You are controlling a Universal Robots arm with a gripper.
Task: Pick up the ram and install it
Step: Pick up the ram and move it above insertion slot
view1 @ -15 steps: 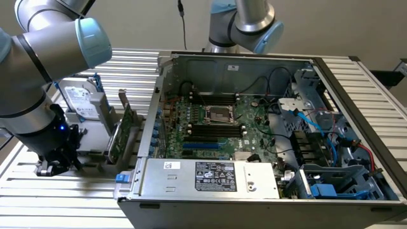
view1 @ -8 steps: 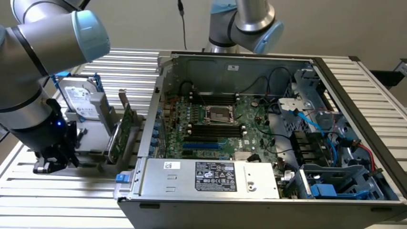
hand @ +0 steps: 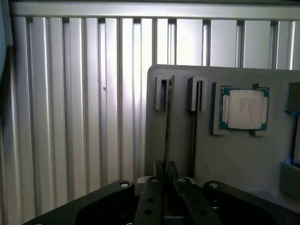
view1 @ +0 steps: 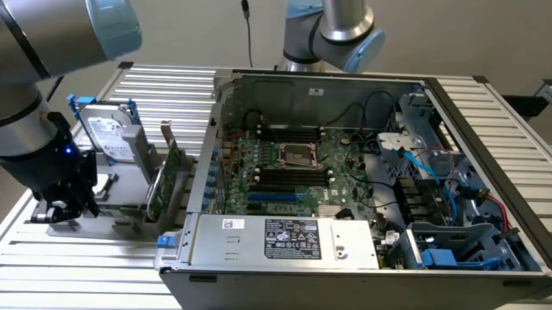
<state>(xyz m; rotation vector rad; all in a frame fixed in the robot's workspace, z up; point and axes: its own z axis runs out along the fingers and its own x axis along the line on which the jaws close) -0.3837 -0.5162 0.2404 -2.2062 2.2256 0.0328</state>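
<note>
Standing by the bench, I see the gripper (hand: 165, 182) low over the grey holder tray (hand: 234, 159), its two dark fingers (hand: 151, 199) drawn narrow and, as far as I can judge, pinched on the ram (hand: 166, 124); the stick is on edge, lifted out of its cradle, running straight out ahead of the gripper, with its far end free beside a small notched bracket; how much of it lies under the fingers I cannot tell. Just to one side of the gripper a second thin slot runs parallel, and whether that one holds a stick I cannot make out; further off on that same side a square processor (hand: 243, 108) lies in its own recess. The open computer case (view1: 362, 194) stands well apart from the gripper, its black memory slots (view1: 293, 173) bare.

I would expect the ram to be very light and stiff, yet thin and brittle; a squeeze across its flat faces should hold it, provided the pads bear on the board's upper margin, not the contact edge; gripped off-centre it may tip, and smooth faces could slip; a gentle, square hold near mid-length looks safest.
</note>
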